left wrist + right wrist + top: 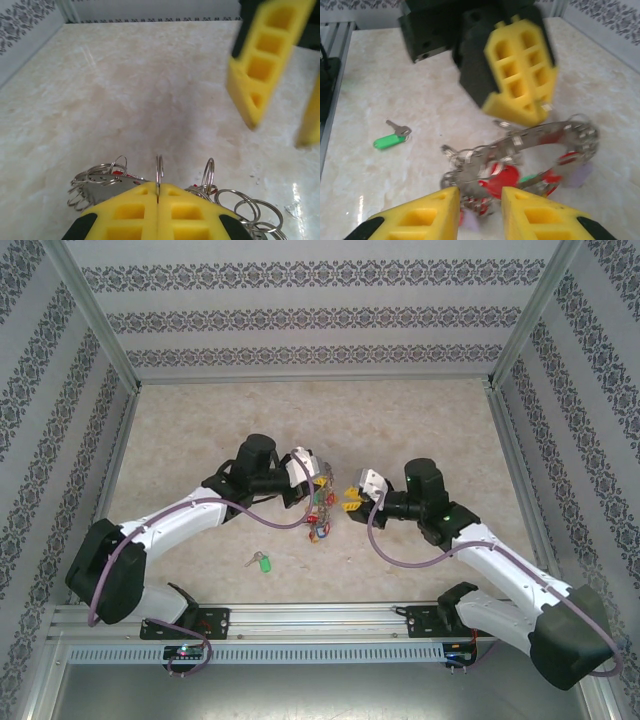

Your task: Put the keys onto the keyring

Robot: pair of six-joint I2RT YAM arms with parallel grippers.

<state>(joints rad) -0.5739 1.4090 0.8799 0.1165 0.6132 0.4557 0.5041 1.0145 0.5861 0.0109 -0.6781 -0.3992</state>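
The keyring point(540, 137), a grey metal band fringed with small rings and red tags, hangs tilted well above the table. My left gripper point(158, 192) is shut on a thin ring at its top edge. In the right wrist view its yellow fingers point(520, 75) sit over the band. My right gripper point(480, 200) is open, its pads apart with nothing between them, a little short of the keyring. One key with a green tag point(390, 141) lies loose on the table point(262, 562), toward the left arm's side. I cannot tell a red-tagged key apart from the bunch.
The marble-look tabletop point(420, 420) is walled by patterned panels on three sides. An aluminium rail point(330, 620) with the arm bases runs along the near edge. The right gripper's yellow finger point(265, 55) hangs close ahead in the left wrist view.
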